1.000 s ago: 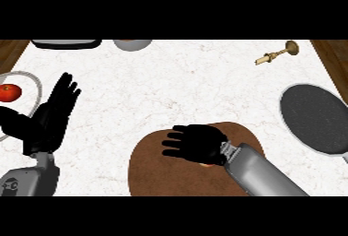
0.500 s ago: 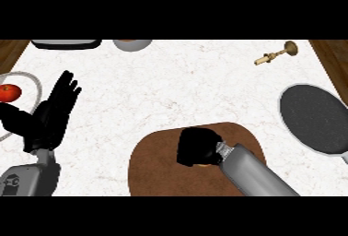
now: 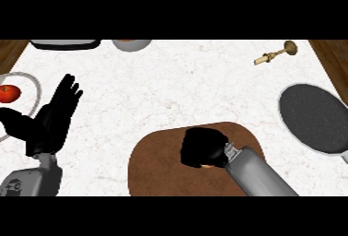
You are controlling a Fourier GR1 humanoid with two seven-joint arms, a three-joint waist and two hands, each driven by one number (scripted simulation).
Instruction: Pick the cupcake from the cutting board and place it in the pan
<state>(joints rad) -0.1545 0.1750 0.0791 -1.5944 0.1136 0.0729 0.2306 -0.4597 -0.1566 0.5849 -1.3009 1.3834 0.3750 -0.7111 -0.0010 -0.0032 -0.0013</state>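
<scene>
A round brown cutting board (image 3: 163,161) lies at the counter's front middle. My right hand (image 3: 202,146) hangs over it with fingers curled down around the cupcake (image 3: 206,165), of which only a tan sliver shows under the wrist side. The dark grey pan (image 3: 314,117) with a pale rim rests at the right edge, apart from the hand. My left hand (image 3: 53,117) stays open at the left, fingers up.
A white plate (image 3: 32,85) with a red apple (image 3: 7,93) sits at the left edge, partly behind the left hand. A small brass-coloured object (image 3: 275,54) lies at the back right. A dark tray (image 3: 65,44) and a grey bowl (image 3: 130,44) line the back edge.
My right hand has turned and curled its fingers down over the cupcake on the board. The left hand has stayed in place.
</scene>
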